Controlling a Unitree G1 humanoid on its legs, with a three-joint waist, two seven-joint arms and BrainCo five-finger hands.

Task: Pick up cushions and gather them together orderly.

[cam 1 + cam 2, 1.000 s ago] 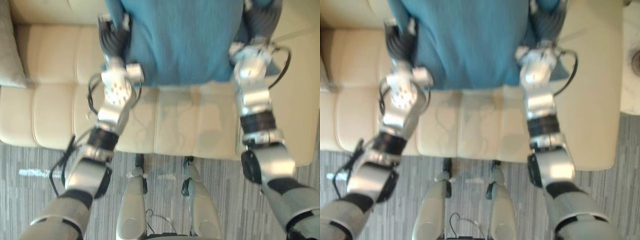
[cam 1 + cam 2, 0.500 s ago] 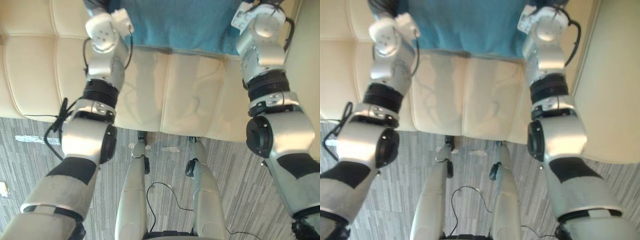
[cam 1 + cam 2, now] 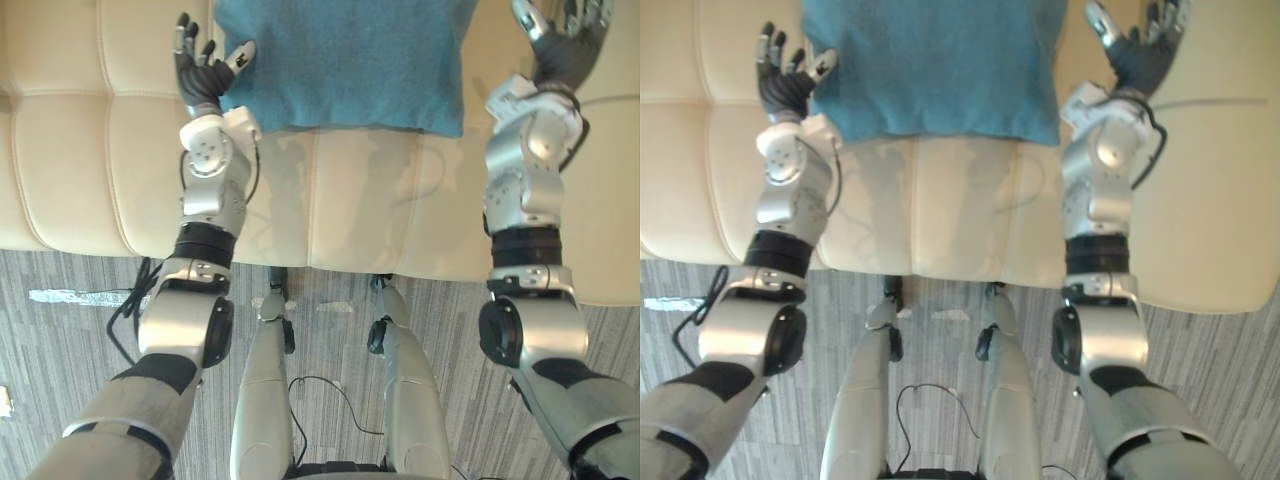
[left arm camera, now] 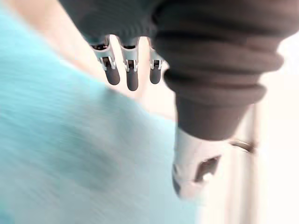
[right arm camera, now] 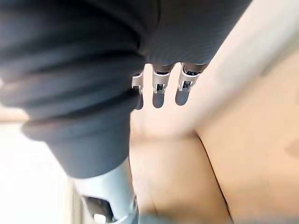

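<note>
Eye view: teal cushion [image 3: 345, 60] on sofa [image 3: 100, 170], between left hand [image 3: 205, 72] and right hand [image 3: 560, 45]; both splayed, empty.
Left wrist view: fingers [image 4: 132, 77] straight, by cushion.
Right wrist view: fingers straight, over sofa.
Advise: check cushion sits square before withdrawing.

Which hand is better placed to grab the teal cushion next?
Left, likely. The left hand is open right beside the teal cushion, its thumb at the cushion's edge. The right hand is open too, but stands apart from the cushion's other edge, over bare sofa.
</note>
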